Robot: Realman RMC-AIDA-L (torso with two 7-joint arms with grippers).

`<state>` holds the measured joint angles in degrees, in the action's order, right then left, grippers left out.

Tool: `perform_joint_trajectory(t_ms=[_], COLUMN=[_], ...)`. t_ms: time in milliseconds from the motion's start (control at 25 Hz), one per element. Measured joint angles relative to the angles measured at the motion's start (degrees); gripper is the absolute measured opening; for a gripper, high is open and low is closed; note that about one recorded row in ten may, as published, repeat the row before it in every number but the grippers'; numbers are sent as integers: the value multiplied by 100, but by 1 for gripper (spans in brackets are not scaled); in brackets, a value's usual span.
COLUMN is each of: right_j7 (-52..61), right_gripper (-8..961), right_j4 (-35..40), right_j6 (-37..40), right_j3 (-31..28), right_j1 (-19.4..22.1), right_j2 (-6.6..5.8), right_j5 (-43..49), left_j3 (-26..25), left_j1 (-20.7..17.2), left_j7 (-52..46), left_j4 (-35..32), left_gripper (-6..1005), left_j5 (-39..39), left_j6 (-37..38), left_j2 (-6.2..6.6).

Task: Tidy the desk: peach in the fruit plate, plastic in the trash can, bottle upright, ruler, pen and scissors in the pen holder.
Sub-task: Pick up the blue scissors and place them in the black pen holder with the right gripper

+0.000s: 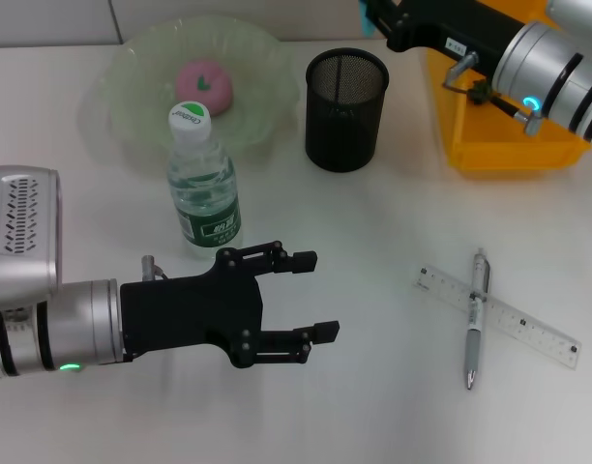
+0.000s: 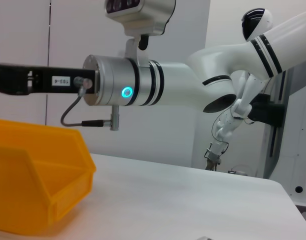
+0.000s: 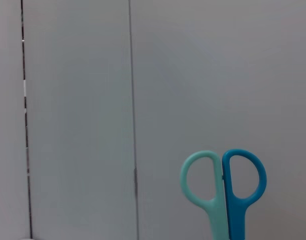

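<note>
In the head view my left gripper (image 1: 320, 295) is open and empty, low over the table just in front of the upright bottle (image 1: 201, 179). The pink peach (image 1: 204, 82) lies in the pale green fruit plate (image 1: 132, 111). The black mesh pen holder (image 1: 345, 108) stands to the plate's right. A clear ruler (image 1: 514, 327) lies at front right with the pen (image 1: 475, 333) across it. My right gripper (image 1: 378, 17) is raised at the top edge, behind the pen holder. The scissors (image 3: 223, 195), with mint and blue handles, are held up in the right wrist view. Plastic is in view.
An orange bin (image 1: 499, 145) sits at the back right under my right arm (image 1: 547, 58); the left wrist view shows the bin (image 2: 33, 185) too. The table's far edge meets a grey wall behind the plate.
</note>
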<state>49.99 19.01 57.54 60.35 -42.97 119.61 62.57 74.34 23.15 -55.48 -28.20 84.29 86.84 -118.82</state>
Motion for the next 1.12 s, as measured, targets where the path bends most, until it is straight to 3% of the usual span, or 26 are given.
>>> perform_joint_trajectory(t_ms=[520,1000,1120], right_j7=[8,-13,-12], right_gripper=[210,212,308], right_j4=[-583,-717,-707], right_j6=[-392,-369,-329], right_j3=[3,79,144], right_j1=[-360,-354,-313], right_j2=[12,26,28], right_j5=[-34,-18,-36], left_j3=[7,11,10], left_j1=[-28,-26,-26], left_j7=[35,46,46], left_j4=[-1,-1,-1], left_gripper=[798,798,797], left_j5=[-2,-10,-10], left_j6=[9,8,8], left_j2=[-9,-18,-18])
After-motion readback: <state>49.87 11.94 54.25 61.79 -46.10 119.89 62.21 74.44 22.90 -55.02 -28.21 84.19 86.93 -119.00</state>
